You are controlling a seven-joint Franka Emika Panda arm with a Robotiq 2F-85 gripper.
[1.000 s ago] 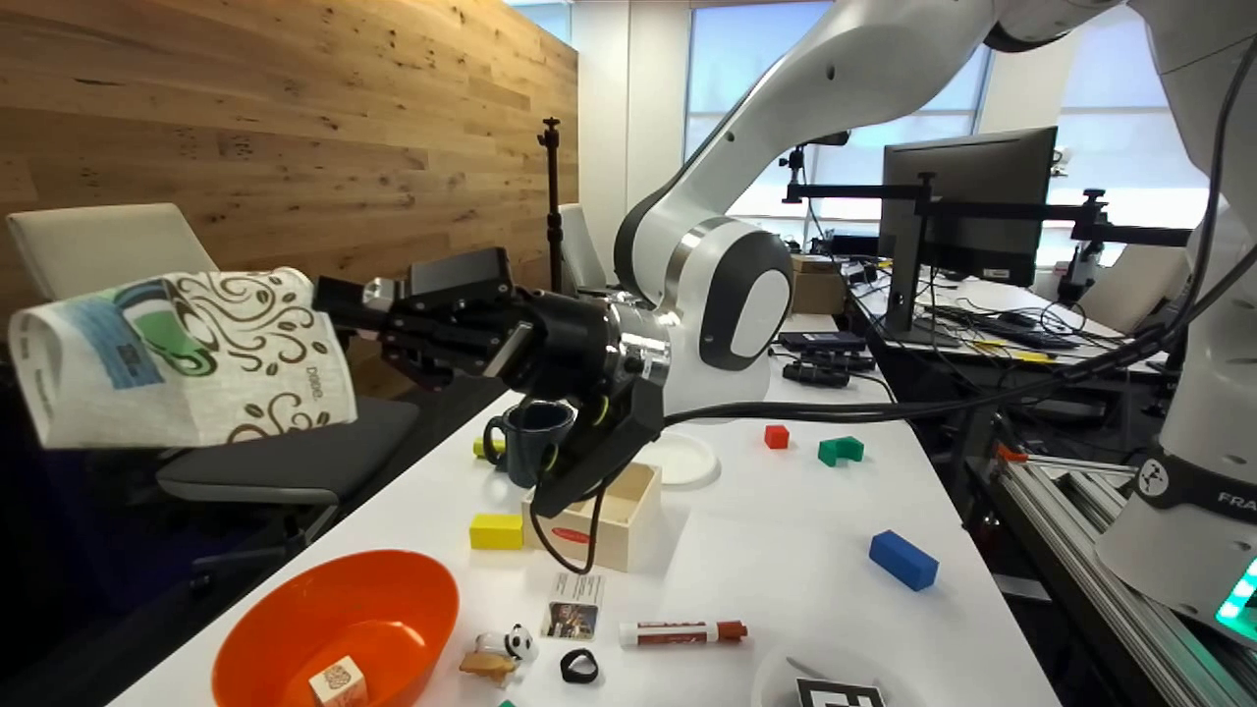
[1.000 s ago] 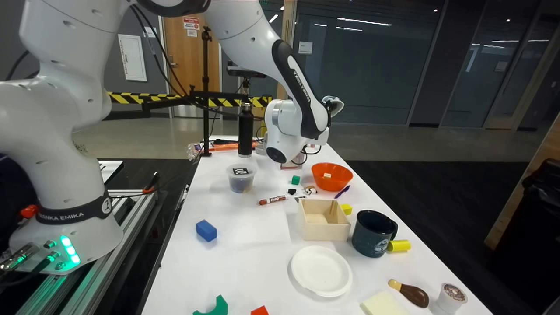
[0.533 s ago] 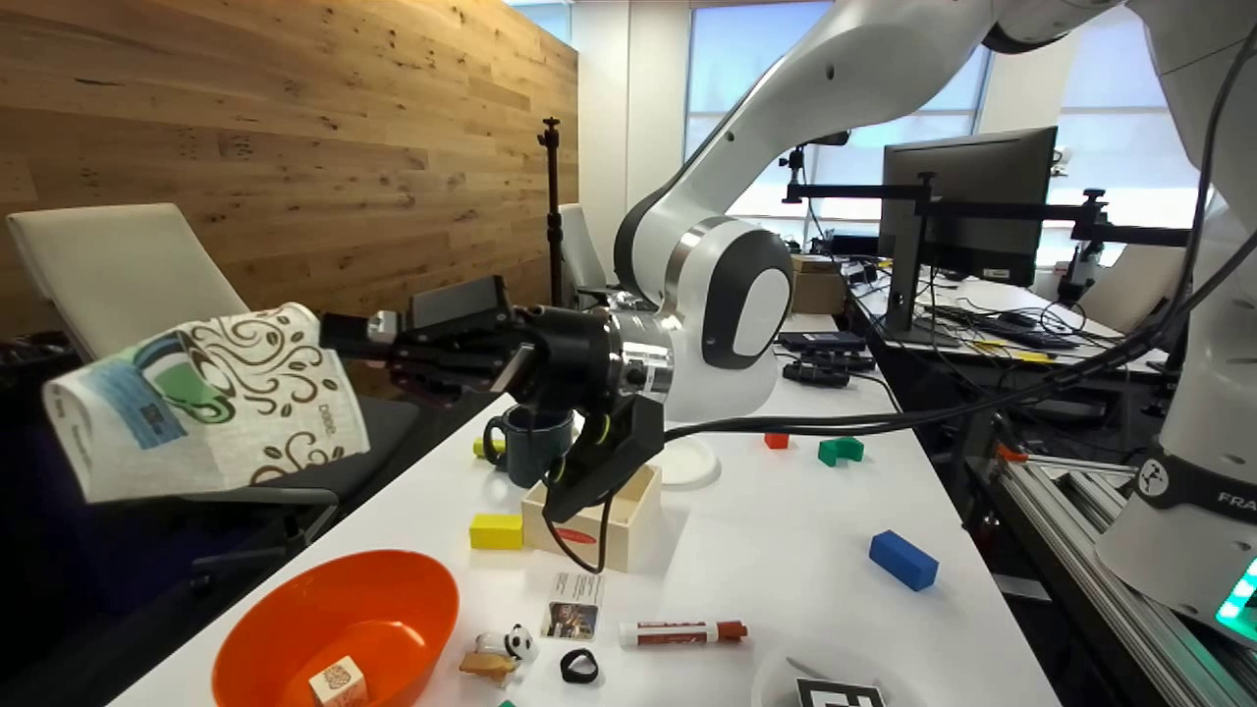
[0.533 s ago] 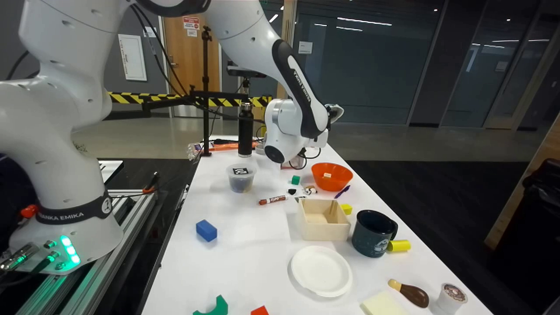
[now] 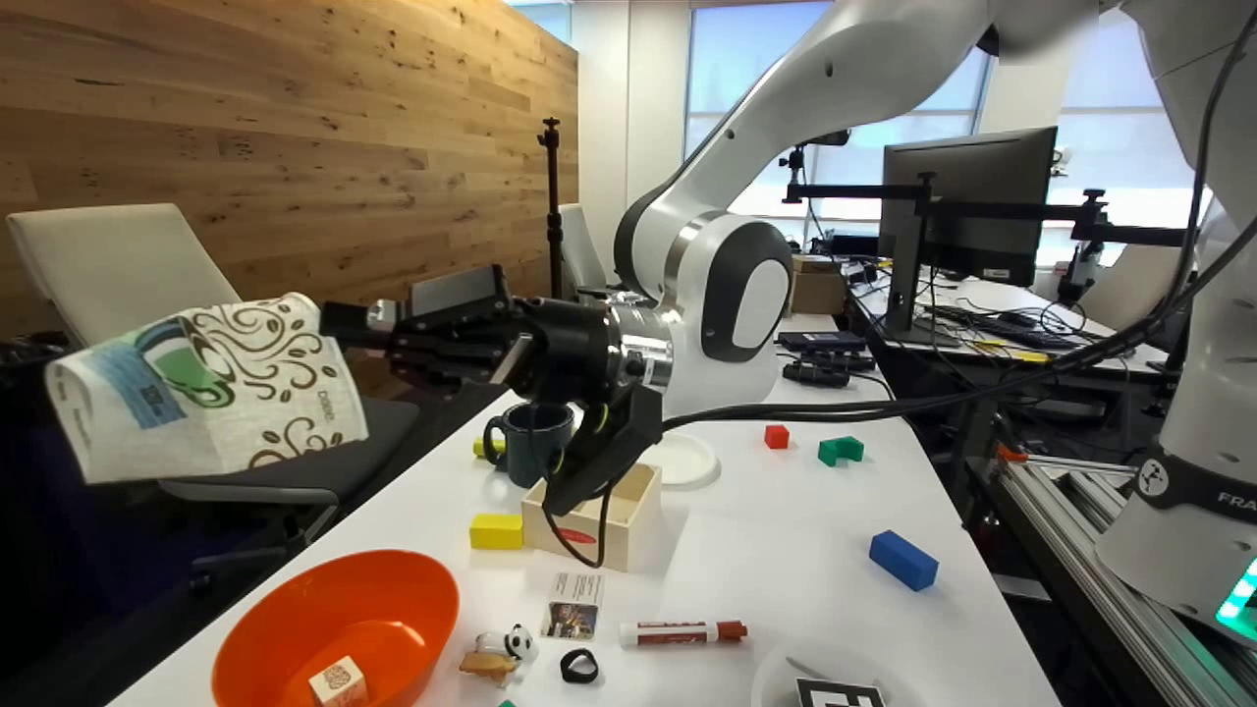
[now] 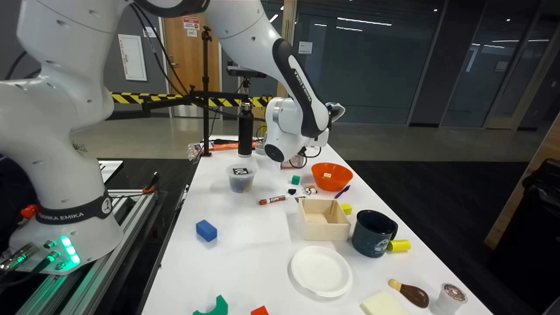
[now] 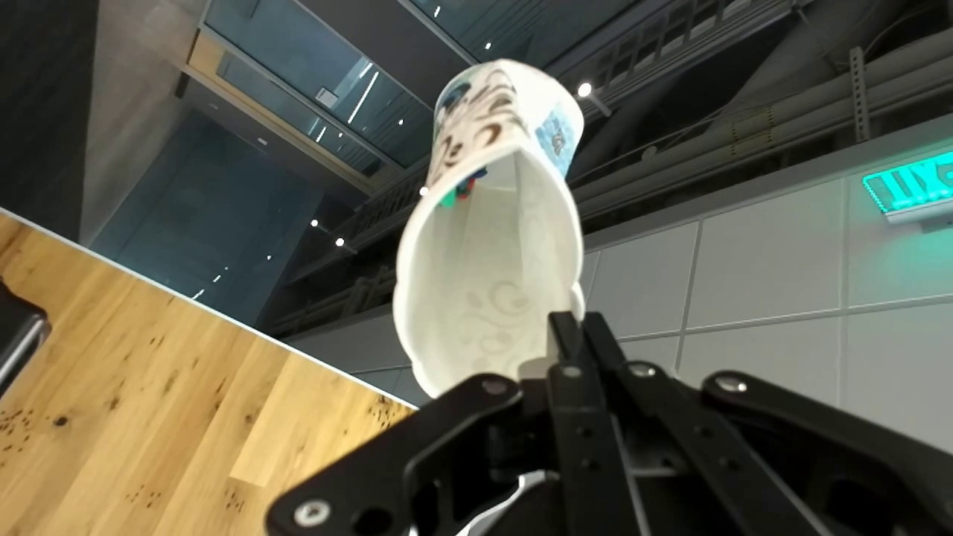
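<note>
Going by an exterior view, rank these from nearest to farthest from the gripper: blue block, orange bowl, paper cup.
1. Paper cup: held at its rim by the gripper, on the picture's left.
2. Orange bowl: lower left of the picture, lower than the cup.
3. Blue block: well over on the picture's right.

Wood-plank wall (image 5: 295, 157): knotty, honey-brown, behind a cream-backed office chair (image 5: 123, 265)
Windows (image 5: 741, 44): tall, brightly lit (bluish toward the top, whiter below)
Glass partition (image 6: 363, 70): dark, strip lights (image 6: 364, 21) showing
Wooden door (image 6: 186, 57): set in gray wall (image 6: 127, 85)
Floor (image 6: 376, 142): glossy, pale, meeting dark carpet (image 6: 420, 192)
Exit sign (image 7: 916, 182): glowing green
</note>
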